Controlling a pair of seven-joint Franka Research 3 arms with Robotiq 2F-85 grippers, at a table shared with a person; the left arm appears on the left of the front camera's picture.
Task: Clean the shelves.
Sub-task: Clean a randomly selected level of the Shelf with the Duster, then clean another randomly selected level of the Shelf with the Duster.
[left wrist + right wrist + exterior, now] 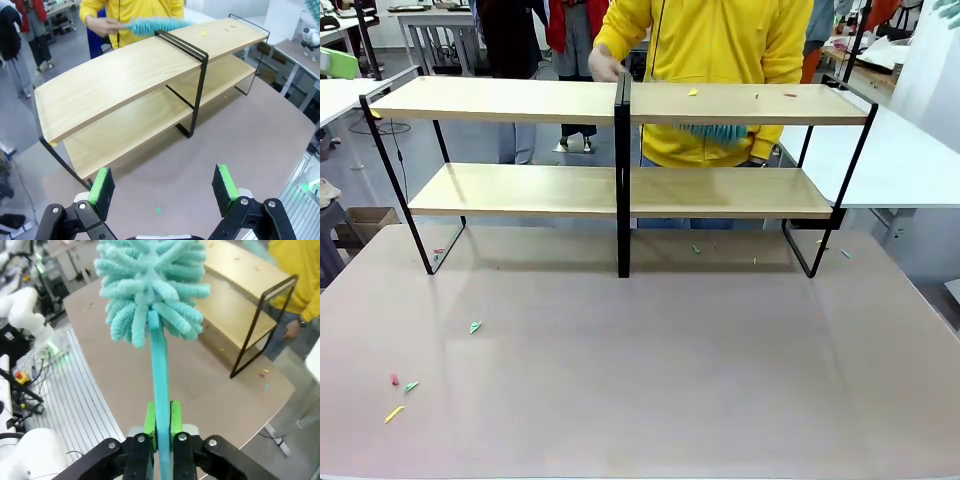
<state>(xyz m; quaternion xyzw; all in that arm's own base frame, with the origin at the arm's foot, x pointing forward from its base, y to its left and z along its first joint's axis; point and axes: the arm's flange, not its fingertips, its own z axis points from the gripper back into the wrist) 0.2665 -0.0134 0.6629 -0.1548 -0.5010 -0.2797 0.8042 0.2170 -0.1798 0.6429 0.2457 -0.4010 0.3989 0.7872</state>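
The shelves (620, 190) stand across the far half of the tabletop: two long light-wood boards on a thin black frame with a central upright. A few small scraps (693, 92) lie on the right half of the top board. Behind the rack, a person in a yellow top (710, 40) holds a teal duster (155, 25). My left gripper (163, 185) is open and holds nothing, hovering above the table in front of the rack's left end. My right gripper (161, 426) is shut on the handle of a teal fluffy duster (150, 285), off the right end of the shelves (235, 305).
Small coloured scraps lie on the grey-brown tabletop (650, 380): a green one (475, 327), a red one (394, 379), a yellow one (394, 413), and more under the rack (696, 249). White tables (910, 160) flank the rack. The person's other hand (290, 331) hangs by the right end.
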